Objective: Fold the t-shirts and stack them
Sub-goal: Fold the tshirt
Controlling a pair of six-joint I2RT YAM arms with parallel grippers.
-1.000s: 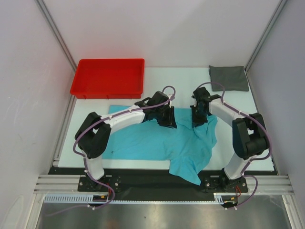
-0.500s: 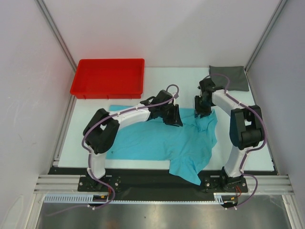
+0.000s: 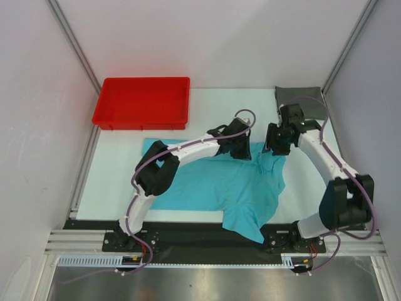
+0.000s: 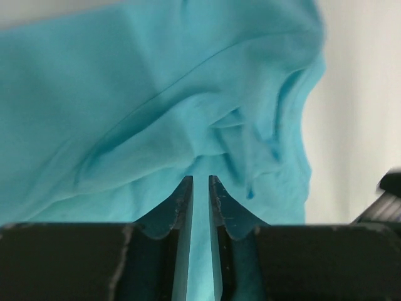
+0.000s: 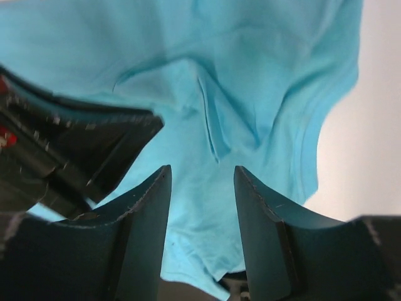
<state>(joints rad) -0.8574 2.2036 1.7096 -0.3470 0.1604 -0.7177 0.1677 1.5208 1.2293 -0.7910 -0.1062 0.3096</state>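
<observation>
Handling the teal t-shirt (image 3: 207,185) means limp, light, wrinkly knit. It lies rumpled on the desk (image 3: 119,163), one corner drooping over the near edge, so we would pinch a hem or shoulder seam. Our left fingers (image 4: 185,194) show only a slit; whether they nip cloth we cannot tell. Our right fingers (image 5: 147,200) gape, empty. The grey t-shirt (image 3: 307,97) sits folded at the far right.

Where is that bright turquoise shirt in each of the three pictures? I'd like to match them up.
Top external: the turquoise t-shirt sprawls, rumpled, across the middle and near part of the white table.
Left wrist: it fills the picture except a strip at the right.
Right wrist: it fills the picture except the right edge.
Shared landmark: the bare white table bordering the shirt's edge.
</observation>
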